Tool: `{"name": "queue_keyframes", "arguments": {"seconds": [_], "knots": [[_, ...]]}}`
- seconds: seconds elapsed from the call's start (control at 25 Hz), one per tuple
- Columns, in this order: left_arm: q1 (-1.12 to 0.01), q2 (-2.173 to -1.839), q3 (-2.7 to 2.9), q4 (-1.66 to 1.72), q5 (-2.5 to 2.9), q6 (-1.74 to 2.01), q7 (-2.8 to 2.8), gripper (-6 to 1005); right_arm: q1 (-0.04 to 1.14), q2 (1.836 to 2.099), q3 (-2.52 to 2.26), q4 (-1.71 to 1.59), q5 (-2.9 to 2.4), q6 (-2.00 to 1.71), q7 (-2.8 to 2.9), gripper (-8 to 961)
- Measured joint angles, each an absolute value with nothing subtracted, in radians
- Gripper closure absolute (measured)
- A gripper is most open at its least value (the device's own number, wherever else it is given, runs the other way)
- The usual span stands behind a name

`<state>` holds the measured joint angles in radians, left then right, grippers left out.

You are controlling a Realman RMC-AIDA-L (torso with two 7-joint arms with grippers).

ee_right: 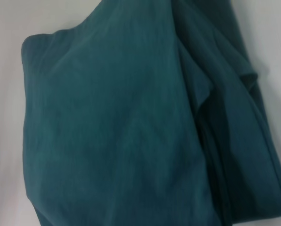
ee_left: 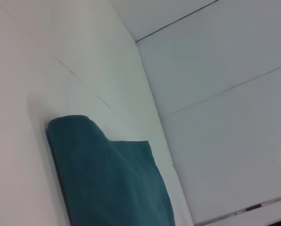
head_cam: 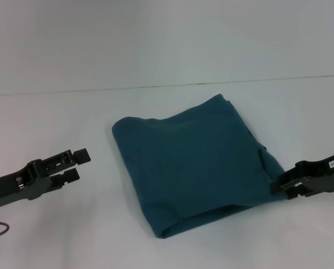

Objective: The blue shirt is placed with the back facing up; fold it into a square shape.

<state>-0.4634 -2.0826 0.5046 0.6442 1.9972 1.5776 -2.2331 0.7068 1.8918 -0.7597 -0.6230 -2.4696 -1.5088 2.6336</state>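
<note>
Both grippers are seen low over the white table [head_cam: 55, 218] in the head view, one on each side of the shirt [head_cam: 192, 162]. At the left, the left gripper [head_cam: 77, 166] is held well apart from the cloth, its two fingers parted wide with nothing between them. At the right, the right gripper [head_cam: 280, 187] is set just at the shirt's right edge, near the corner closest to the robot; its fingers are partly open. The shirt is laid in the middle of the table as a folded, roughly square bundle, turned slightly askew, with a rounded fold along its near edge and a small pucker on its right side. Bare tabletop is left all around it, widest on the left and toward the far edge. In the left wrist view, one rounded corner of the shirt [ee_left: 107, 179] is shown against bare table. In the right wrist view, the shirt [ee_right: 121, 132] fills most of the picture, with layered edges and creases gathered along one side.
</note>
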Motion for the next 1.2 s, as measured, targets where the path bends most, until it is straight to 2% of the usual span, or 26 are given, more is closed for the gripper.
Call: {"name": "queue_keyframes", "arguments": {"seconds": [0.76,0.96,1.2], "knots": [[-0.467,-2.085,0.508,0.641,1.997,1.575,-2.228,63,0.712,1.91,-0.751,-0.627,-2.462,-1.485,2.634,488],[-0.464,-2.085,0.506,0.64,1.997,1.575,-2.228,64,0.712,1.908,-0.75,-0.631,-2.461,-1.494,2.633,712],[-0.463,-2.085,0.505,0.64,1.997,1.575,-2.228,65,0.712,1.9,-0.751,-0.643,-2.462,-1.503,2.635,922]]}}
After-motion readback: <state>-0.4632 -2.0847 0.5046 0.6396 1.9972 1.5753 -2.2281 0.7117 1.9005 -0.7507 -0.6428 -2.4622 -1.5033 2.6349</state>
